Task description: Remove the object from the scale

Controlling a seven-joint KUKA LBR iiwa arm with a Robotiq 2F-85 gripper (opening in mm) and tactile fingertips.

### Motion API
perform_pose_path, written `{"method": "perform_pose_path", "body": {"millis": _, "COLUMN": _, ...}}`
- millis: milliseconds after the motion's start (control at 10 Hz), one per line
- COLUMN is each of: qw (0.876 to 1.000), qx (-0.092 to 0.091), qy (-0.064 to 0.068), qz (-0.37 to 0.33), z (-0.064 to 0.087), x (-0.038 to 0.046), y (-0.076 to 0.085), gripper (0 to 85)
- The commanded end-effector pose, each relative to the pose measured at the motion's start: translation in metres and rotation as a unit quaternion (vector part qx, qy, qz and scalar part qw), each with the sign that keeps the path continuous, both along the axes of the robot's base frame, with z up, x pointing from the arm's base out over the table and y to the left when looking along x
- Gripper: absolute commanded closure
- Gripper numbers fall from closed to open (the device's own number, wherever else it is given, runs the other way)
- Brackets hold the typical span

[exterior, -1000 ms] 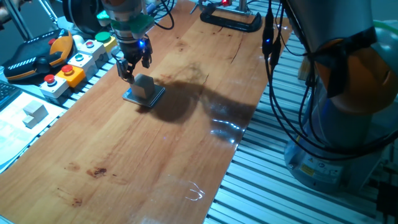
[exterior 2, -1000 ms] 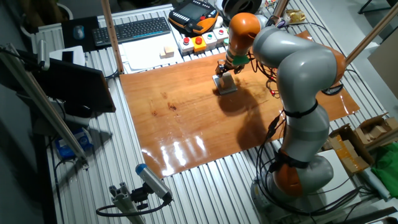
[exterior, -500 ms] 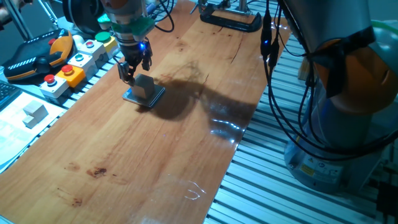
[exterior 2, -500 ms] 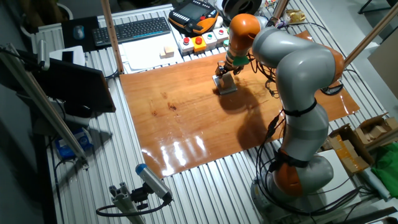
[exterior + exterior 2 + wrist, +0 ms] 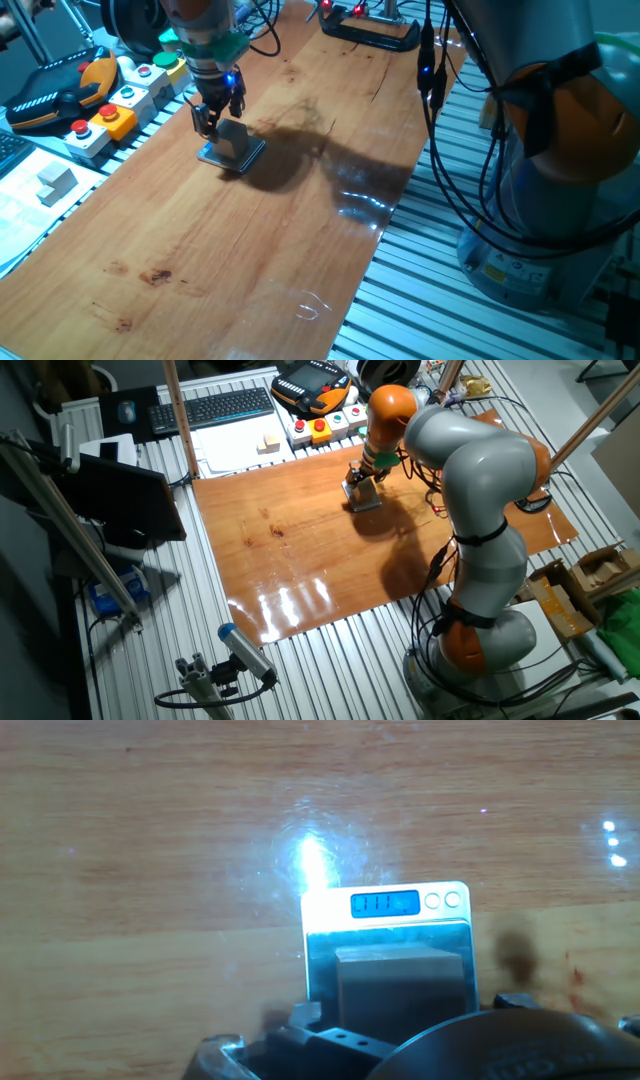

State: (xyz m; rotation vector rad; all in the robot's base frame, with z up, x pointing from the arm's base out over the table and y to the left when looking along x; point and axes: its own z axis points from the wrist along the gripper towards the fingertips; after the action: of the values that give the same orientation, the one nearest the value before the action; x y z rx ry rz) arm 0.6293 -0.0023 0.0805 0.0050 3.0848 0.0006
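Note:
The object, a small pale beige-grey cube [image 5: 233,140], sits on the scale [image 5: 214,155], a thin dark pad with a silvery rim on the wooden table. Both show in the other fixed view, the cube [image 5: 363,490] on the scale [image 5: 367,504]. In the hand view the cube [image 5: 400,985] fills the pad below the scale's lit blue display [image 5: 385,903]. My gripper [image 5: 216,118] is open and hangs low just above the cube, fingers on either side of it. Its fingertips [image 5: 305,1016] show at the bottom edge of the hand view, on either side of the cube.
Button boxes [image 5: 118,108] and an orange-black pendant [image 5: 60,90] line the table's left edge. A similar pale block [image 5: 57,178] lies on white paper. A black clamp [image 5: 370,30] stands at the far end. Cables [image 5: 440,90] hang by the arm's base.
My gripper has shifted slightly down and toward the cube. The cube and scale have not moved.

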Motion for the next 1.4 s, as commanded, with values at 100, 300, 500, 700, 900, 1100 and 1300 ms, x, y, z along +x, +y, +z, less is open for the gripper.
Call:
{"method": "perform_pose_path", "body": {"millis": 100, "qw": 1.000, "qx": 0.003, "qy": 0.001, "qz": 0.001, "z": -0.004, "x": -0.0006, "y": 0.000, "gripper": 0.0}}
{"method": "perform_pose_path", "body": {"millis": 300, "qw": 1.000, "qx": 0.000, "qy": 0.001, "qz": 0.003, "z": -0.006, "x": -0.0007, "y": 0.001, "gripper": 0.0}}
{"method": "perform_pose_path", "body": {"millis": 500, "qw": 1.000, "qx": 0.000, "qy": -0.001, "qz": 0.004, "z": -0.010, "x": -0.0010, "y": 0.000, "gripper": 0.0}}
{"method": "perform_pose_path", "body": {"millis": 700, "qw": 1.000, "qx": -0.002, "qy": -0.001, "qz": 0.003, "z": -0.010, "x": -0.0009, "y": 0.000, "gripper": 0.0}}
{"method": "perform_pose_path", "body": {"millis": 900, "qw": 1.000, "qx": -0.002, "qy": -0.001, "qz": 0.002, "z": -0.011, "x": -0.0008, "y": 0.000, "gripper": 0.3}}
{"method": "perform_pose_path", "body": {"millis": 1100, "qw": 1.000, "qx": -0.002, "qy": -0.001, "qz": 0.001, "z": -0.012, "x": -0.0002, "y": 0.000, "gripper": 3.0}}
{"method": "perform_pose_path", "body": {"millis": 1300, "qw": 1.000, "qx": -0.002, "qy": -0.001, "qz": 0.002, "z": -0.015, "x": -0.0001, "y": 0.000, "gripper": 6.0}}
